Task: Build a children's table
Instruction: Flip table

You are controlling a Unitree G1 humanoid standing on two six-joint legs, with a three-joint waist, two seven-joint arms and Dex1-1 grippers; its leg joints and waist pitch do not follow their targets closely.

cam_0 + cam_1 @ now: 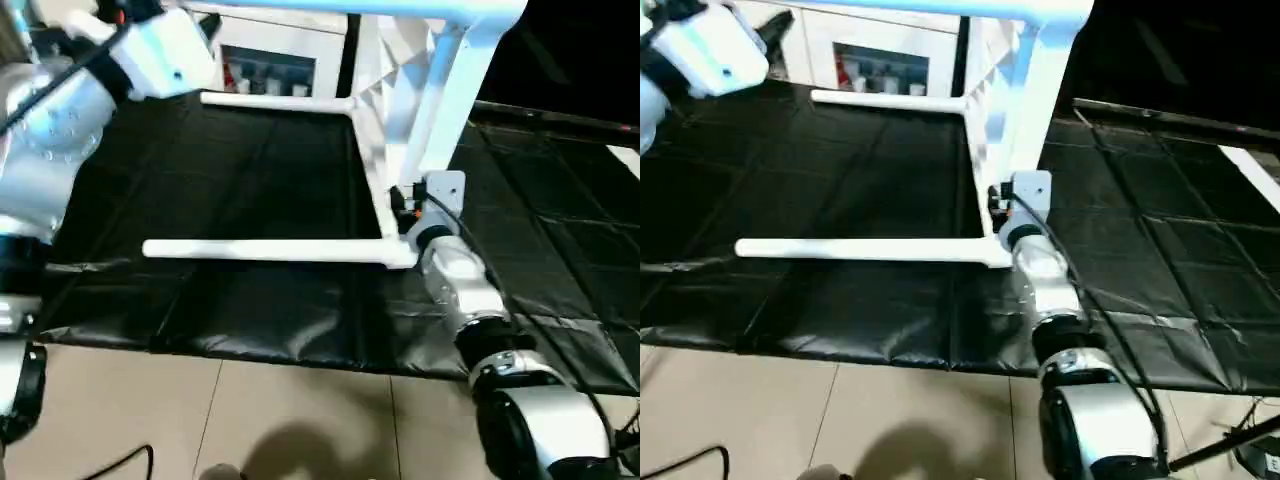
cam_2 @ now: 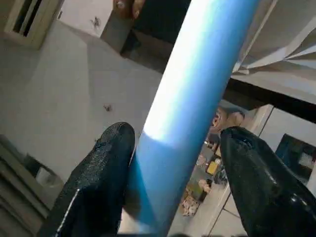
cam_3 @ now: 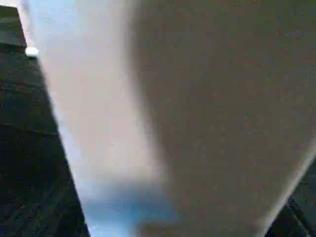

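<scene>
Black floor mat (image 1: 250,180) is lying under the tipped table (image 1: 420,110); left gripper (image 2: 173,187) fingers are straddling a leg (image 2: 192,108) apart (right gripper's fingers I cannot tell).

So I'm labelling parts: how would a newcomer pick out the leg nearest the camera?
Find the black mat and the white table tipped on its side. Two legs lie level above the mat; this leg is the nearer one, and the right arm meets its socket end.

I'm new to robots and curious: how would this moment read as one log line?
stage: legs fitted | table: on its side on black mat | left gripper: around a leg, touching one finger | right gripper: at table's lower edge
</scene>
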